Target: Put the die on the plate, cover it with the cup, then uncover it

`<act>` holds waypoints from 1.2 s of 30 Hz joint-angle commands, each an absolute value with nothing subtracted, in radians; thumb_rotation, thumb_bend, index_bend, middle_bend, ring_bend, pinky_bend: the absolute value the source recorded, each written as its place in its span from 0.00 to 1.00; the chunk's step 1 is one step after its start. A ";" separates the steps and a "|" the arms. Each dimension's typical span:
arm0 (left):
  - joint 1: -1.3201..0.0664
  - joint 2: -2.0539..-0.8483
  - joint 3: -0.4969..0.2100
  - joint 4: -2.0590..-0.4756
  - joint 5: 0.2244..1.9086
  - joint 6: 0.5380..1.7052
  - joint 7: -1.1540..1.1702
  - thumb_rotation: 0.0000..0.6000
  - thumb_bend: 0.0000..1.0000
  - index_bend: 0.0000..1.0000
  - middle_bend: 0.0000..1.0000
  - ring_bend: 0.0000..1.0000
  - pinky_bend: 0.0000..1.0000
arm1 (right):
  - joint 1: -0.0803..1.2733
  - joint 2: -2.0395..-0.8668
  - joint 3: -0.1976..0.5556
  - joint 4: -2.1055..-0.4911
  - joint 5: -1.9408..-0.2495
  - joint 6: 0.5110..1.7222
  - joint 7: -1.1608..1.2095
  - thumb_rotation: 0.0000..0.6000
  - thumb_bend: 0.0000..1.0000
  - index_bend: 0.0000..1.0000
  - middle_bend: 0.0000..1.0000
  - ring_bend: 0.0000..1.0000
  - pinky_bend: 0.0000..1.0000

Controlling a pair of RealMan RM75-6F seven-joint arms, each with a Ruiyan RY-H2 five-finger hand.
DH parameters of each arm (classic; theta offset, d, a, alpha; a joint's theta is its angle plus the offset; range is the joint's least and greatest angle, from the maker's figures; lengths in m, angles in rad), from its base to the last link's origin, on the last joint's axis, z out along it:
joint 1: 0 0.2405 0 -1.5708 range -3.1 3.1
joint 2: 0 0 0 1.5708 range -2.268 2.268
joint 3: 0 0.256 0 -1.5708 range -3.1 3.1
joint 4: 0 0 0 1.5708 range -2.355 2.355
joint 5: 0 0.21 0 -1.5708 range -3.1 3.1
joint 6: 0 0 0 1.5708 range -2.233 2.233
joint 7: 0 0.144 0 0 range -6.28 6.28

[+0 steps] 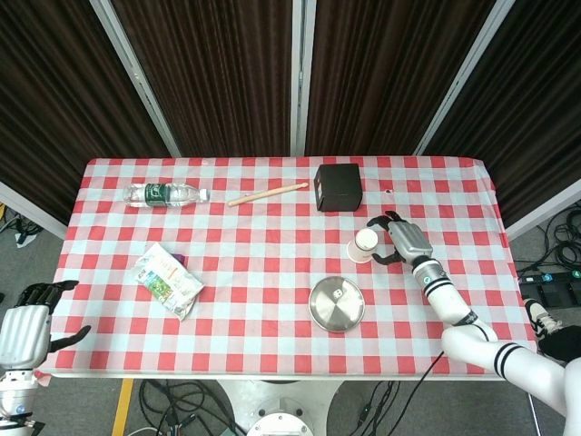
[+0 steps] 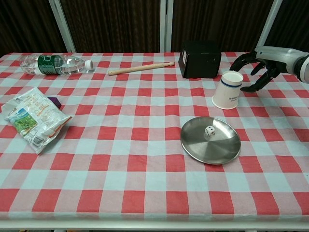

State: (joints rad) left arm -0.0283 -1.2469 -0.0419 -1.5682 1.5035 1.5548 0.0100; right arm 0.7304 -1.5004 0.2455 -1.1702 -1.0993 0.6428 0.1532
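Observation:
A white die (image 2: 209, 130) lies on the round steel plate (image 2: 222, 150) (image 1: 337, 304) at the table's front right. Behind the plate stands a white paper cup (image 2: 229, 90) (image 1: 363, 242) with a blue band, upside down, mouth down. My right hand (image 2: 257, 67) (image 1: 396, 236) hovers just right of the cup, fingers spread and curved toward it, not touching it. My left hand (image 1: 29, 325) hangs open off the table's left front corner, holding nothing.
A black box (image 2: 199, 59) sits behind the cup. A wooden stick (image 2: 140, 68) and a water bottle (image 2: 55, 64) lie along the far edge. A snack bag (image 2: 34, 118) with a small purple block (image 2: 54, 102) lies at the left.

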 commanded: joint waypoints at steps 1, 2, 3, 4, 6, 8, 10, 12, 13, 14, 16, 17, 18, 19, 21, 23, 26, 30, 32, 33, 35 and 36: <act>-0.028 -1.246 -0.042 -1.568 1.503 1.554 0.009 1.00 0.00 0.27 0.31 0.26 0.21 | 0.741 -1.511 0.251 -1.150 -1.092 0.622 0.177 1.00 0.22 0.28 0.20 0.04 0.19; -0.028 -1.246 -0.043 -1.568 1.502 1.554 0.010 1.00 0.00 0.27 0.31 0.26 0.21 | 0.743 -1.512 0.251 -1.145 -1.093 0.620 0.179 1.00 0.22 0.28 0.20 0.04 0.19; -0.028 -1.246 -0.043 -1.568 1.502 1.554 0.010 1.00 0.00 0.27 0.31 0.26 0.21 | 0.745 -1.514 0.251 -1.140 -1.094 0.618 0.181 1.00 0.22 0.28 0.20 0.04 0.19; -0.028 -1.246 -0.043 -1.568 1.501 1.553 0.010 1.00 0.00 0.27 0.31 0.26 0.21 | 0.747 -1.517 0.251 -1.136 -1.094 0.616 0.184 1.00 0.22 0.28 0.21 0.04 0.19; -0.029 -1.247 -0.042 -1.567 1.501 1.552 0.010 1.00 0.00 0.27 0.31 0.26 0.21 | 0.750 -1.521 0.251 -1.128 -1.093 0.613 0.186 1.00 0.22 0.29 0.21 0.04 0.19; -0.029 -1.248 -0.043 -1.567 1.499 1.551 0.010 1.00 0.00 0.27 0.31 0.26 0.21 | 0.753 -1.524 0.252 -1.123 -1.092 0.612 0.187 1.00 0.24 0.32 0.21 0.04 0.19; -0.029 -1.248 -0.043 -1.567 1.499 1.551 0.009 1.00 0.00 0.27 0.31 0.26 0.21 | 0.752 -1.526 0.253 -1.126 -1.096 0.622 0.194 1.00 0.26 0.37 0.22 0.04 0.19; -0.029 -1.247 -0.044 -1.566 1.498 1.552 0.010 1.00 0.00 0.27 0.31 0.26 0.21 | 0.745 -1.518 0.252 -1.142 -1.110 0.634 0.206 1.00 0.28 0.41 0.22 0.04 0.19; -0.029 -1.247 -0.044 -1.566 1.497 1.550 0.009 1.00 0.00 0.27 0.31 0.26 0.21 | 0.741 -1.512 0.252 -1.153 -1.119 0.642 0.213 1.00 0.28 0.42 0.22 0.04 0.19; -0.029 -1.247 -0.044 -1.566 1.497 1.550 0.009 1.00 0.00 0.27 0.31 0.26 0.21 | 0.736 -1.503 0.251 -1.167 -1.131 0.653 0.220 1.00 0.29 0.43 0.23 0.04 0.19; -0.029 -1.246 -0.044 -1.567 1.498 1.552 0.009 1.00 0.00 0.27 0.31 0.26 0.21 | 0.719 -1.474 0.246 -1.218 -1.172 0.687 0.243 1.00 0.30 0.45 0.23 0.04 0.19; -0.029 -1.246 -0.045 -1.567 1.498 1.553 0.009 1.00 0.00 0.27 0.31 0.26 0.21 | 0.710 -1.456 0.243 -1.248 -1.198 0.702 0.259 1.00 0.31 0.45 0.23 0.04 0.19; -0.028 -1.246 -0.045 -1.567 1.499 1.554 0.009 1.00 0.00 0.27 0.31 0.26 0.21 | 0.701 -1.436 0.237 -1.280 -1.225 0.717 0.277 1.00 0.31 0.46 0.24 0.04 0.19; -0.028 -1.246 -0.045 -1.567 1.499 1.554 0.010 1.00 0.00 0.27 0.31 0.26 0.21 | 0.689 -1.408 0.227 -1.323 -1.268 0.740 0.300 1.00 0.31 0.47 0.24 0.04 0.19; -0.028 -1.244 -0.046 -1.570 1.500 1.557 0.011 1.00 0.00 0.27 0.31 0.26 0.21 | 0.669 -1.359 0.203 -1.400 -1.355 0.778 0.358 1.00 0.31 0.47 0.24 0.04 0.18; -0.030 -1.243 -0.047 -1.571 1.499 1.555 0.013 1.00 0.00 0.27 0.31 0.26 0.21 | 0.659 -1.324 0.176 -1.454 -1.433 0.804 0.414 1.00 0.31 0.48 0.24 0.04 0.16; -0.031 -1.245 -0.047 -1.572 1.501 1.554 0.013 1.00 0.00 0.27 0.31 0.26 0.21 | 0.655 -1.305 0.128 -1.484 -1.540 0.850 0.450 1.00 0.31 0.49 0.24 0.04 0.15; -0.029 -1.246 -0.044 -1.571 1.506 1.558 0.014 1.00 0.00 0.27 0.31 0.26 0.21 | 0.663 -1.334 0.078 -1.475 -1.597 0.859 0.430 1.00 0.32 0.49 0.24 0.04 0.14; -0.027 -1.247 -0.043 -1.570 1.504 1.560 0.012 1.00 0.00 0.27 0.31 0.26 0.21 | 0.666 -1.350 0.062 -1.465 -1.606 0.857 0.417 1.00 0.32 0.49 0.24 0.04 0.14; -0.025 -1.247 -0.042 -1.569 1.503 1.561 0.010 1.00 0.00 0.27 0.31 0.26 0.21 | 0.667 -1.359 0.055 -1.459 -1.609 0.859 0.411 1.00 0.32 0.49 0.24 0.04 0.13; -0.022 -1.248 -0.040 -1.567 1.500 1.559 0.006 1.00 0.00 0.27 0.31 0.26 0.21 | 0.669 -1.376 0.042 -1.442 -1.614 0.860 0.393 1.00 0.32 0.49 0.24 0.04 0.13; -0.022 -1.248 -0.040 -1.565 1.499 1.558 0.005 1.00 0.00 0.27 0.31 0.26 0.21 | 0.670 -1.385 0.038 -1.431 -1.612 0.860 0.384 1.00 0.32 0.49 0.24 0.04 0.13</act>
